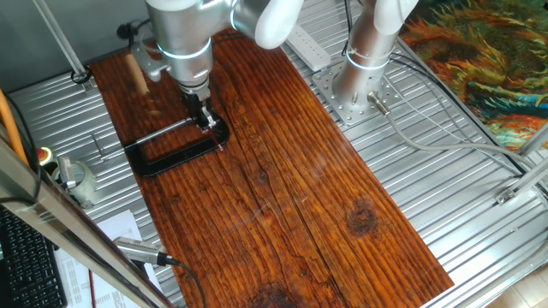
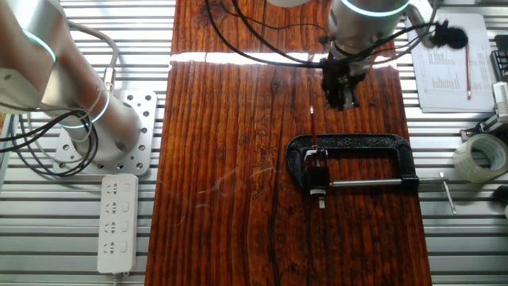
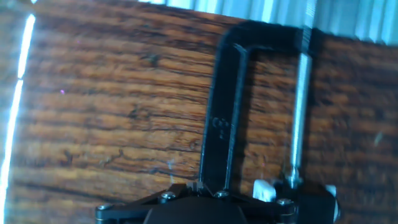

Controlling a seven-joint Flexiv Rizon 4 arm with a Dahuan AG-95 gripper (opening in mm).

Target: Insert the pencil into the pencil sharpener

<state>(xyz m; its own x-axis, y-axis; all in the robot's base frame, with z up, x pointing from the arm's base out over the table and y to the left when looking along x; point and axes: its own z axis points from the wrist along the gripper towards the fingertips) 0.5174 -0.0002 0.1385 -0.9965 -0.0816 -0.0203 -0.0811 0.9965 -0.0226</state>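
thin reddish pencil (image 2: 314,127) over dark wooden tabletop (image 2: 230,199), tip at black c-clamp (image 2: 357,159), robot fingers (image 2: 343,97) hovering nearby, spread unclear

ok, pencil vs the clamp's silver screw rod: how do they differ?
The pencil is much thinner and shorter than the silver rod. The pencil looks reddish and dark; the rod is bright metal. In the other fixed view the pencil runs up-down, its lower end at the black C-clamp, where the small white sharpener sits between the clamp's ends, while the rod runs left-right across the clamp's opening. Both are straight, slender and lie low over the wooden board.
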